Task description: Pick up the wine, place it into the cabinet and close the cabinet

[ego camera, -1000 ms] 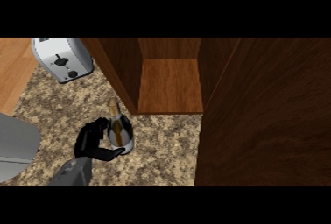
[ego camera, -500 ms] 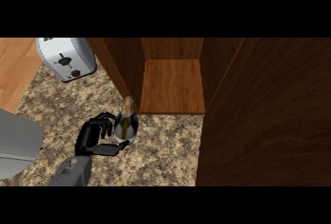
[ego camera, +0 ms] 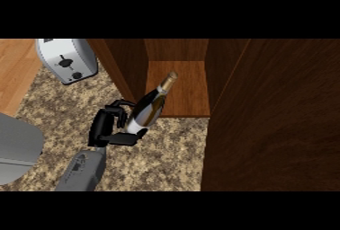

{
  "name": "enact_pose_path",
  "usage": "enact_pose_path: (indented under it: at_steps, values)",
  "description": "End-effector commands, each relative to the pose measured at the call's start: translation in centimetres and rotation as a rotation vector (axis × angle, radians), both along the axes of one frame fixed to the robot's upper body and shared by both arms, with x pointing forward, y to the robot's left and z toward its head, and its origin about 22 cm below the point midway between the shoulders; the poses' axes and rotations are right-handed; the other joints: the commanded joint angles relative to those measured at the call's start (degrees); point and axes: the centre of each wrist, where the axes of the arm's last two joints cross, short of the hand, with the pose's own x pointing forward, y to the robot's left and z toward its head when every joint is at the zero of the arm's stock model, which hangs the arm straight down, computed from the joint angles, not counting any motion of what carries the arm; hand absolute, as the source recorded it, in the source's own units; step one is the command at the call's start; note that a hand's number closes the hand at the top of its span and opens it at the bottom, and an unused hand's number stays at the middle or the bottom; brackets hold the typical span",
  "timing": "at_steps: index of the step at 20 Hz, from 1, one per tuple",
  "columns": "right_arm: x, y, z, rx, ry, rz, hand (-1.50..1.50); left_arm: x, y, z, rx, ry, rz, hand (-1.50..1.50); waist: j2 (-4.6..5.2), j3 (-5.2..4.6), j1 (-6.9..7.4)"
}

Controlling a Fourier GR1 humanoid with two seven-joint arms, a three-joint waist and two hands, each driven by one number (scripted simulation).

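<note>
While gripped at lower body by curled left hand, wine bottle tilted, neck pointing over open cabinet shelf edge. Toaster near counter far-left corner.

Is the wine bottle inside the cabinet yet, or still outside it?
Partly in. The wine bottle, tilted in the left hand, has its neck over the cabinet floor; its base is above the counter.

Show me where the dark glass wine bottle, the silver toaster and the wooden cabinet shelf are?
Dark glass wine bottle (ego camera: pixel 149 108), head view: on its body, by the label.
Silver toaster (ego camera: pixel 66 59), head view: on its front face, near the knobs.
Wooden cabinet shelf (ego camera: pixel 188 92), head view: on its bare floor board.
</note>
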Motion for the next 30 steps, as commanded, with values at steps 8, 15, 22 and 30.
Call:
enact_pose_path:
  at_steps: [8,15,22,30]
  values:
    - [-1.4,-0.4,0.6,0.048,-0.027,0.046,-1.50,1.9,-6.5,3.6,0.167,-0.003,-0.024,1.50,0.15,-0.03,-1.27]
    - [-1.0,-0.3,0.3,0.068,-0.017,0.041,-1.50,2.8,-8.2,5.5,0.138,0.019,-0.008,1.50,0.34,-0.07,-1.83]
    - [-0.9,-0.3,0.3,0.054,-0.044,0.071,-1.50,4.1,-9.8,6.9,0.180,0.045,0.067,1.50,0.53,-0.05,-3.48]
    - [-0.9,-0.8,0.1,0.064,-0.065,0.064,-1.50,4.8,-9.8,5.8,0.300,0.087,0.109,1.50,0.80,0.01,-4.38]
